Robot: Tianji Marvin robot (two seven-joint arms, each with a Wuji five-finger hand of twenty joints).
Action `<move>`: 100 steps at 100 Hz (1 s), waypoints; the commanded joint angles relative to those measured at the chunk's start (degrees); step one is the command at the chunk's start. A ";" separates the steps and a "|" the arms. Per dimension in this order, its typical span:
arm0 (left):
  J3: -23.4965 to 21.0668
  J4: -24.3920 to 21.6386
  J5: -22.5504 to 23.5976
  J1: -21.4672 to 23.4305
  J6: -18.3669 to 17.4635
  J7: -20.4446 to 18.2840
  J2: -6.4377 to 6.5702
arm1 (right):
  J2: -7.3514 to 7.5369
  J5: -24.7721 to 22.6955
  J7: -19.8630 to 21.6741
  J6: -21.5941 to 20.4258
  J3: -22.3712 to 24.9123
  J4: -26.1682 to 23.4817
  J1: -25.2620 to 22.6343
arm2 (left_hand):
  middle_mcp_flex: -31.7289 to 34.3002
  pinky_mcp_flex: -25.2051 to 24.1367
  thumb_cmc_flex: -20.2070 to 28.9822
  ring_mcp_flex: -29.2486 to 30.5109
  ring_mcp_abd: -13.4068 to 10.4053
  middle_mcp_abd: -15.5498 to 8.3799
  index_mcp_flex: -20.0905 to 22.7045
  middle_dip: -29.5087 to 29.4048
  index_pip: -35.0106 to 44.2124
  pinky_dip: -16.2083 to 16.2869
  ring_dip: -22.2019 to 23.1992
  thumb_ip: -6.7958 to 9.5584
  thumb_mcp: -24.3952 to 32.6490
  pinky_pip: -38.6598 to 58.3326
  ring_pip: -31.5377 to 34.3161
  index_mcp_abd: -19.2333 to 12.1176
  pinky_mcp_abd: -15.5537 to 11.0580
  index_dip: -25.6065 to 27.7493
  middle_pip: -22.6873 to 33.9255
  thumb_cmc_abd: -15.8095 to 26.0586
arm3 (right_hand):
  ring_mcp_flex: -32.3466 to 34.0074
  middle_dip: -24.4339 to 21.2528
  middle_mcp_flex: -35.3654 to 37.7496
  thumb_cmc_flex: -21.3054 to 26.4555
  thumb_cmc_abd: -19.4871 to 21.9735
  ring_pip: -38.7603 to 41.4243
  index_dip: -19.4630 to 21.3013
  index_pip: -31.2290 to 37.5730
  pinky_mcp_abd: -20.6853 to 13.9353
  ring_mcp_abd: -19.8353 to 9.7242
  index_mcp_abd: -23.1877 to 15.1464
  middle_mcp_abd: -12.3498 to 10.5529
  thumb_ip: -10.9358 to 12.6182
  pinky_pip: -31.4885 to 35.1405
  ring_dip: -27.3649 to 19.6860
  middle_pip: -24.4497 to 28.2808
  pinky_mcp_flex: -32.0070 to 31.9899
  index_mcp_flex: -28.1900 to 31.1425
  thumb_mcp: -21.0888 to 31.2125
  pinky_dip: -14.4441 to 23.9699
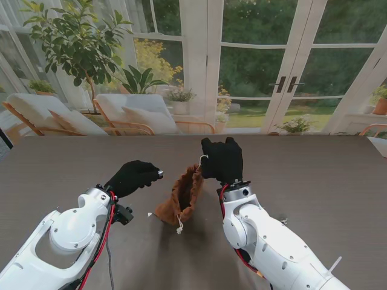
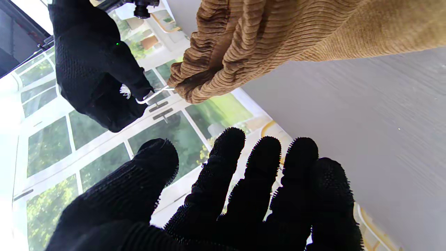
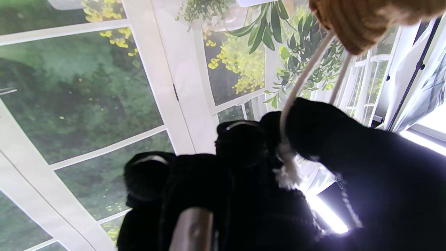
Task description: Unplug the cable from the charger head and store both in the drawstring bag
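The right hand (image 1: 222,159) pinches the drawstring (image 3: 296,90), lifting the bag (image 1: 183,194) mouth off the desk (image 1: 326,175), probably cinching it, while the left hand (image 1: 133,176) hovers beside with fingers (image 2: 223,150) spread, empty.

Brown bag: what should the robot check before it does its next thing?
1. Right hand has the drawstring: ok, the cord is pinched in its fingers.
2. Drawstring bag is held up at its top: ok, its other end rests on the table.
3. Left hand is free: ok, the left wrist view shows its fingers spread with nothing in them.
4. Cable and charger head are inside: cannot tell, neither is in sight.
5. Bag mouth is pulled fully shut: not yet, it is still open.
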 commanded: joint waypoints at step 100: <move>4.56 -8.05 10.71 5.48 7.31 -1.29 0.79 | 1.34 -1.51 13.03 6.83 1.04 -10.41 -0.76 | 21.25 26.88 -8.06 27.05 -0.70 -4.79 15.32 14.17 25.60 3.14 3.23 0.22 -1.17 19.43 21.89 -4.20 5.50 12.31 18.09 -4.46 | -0.08 -0.26 7.01 3.23 1.23 2.48 4.11 5.18 -2.32 -13.26 8.80 2.42 2.07 4.35 0.75 3.81 26.25 -0.58 7.48 2.95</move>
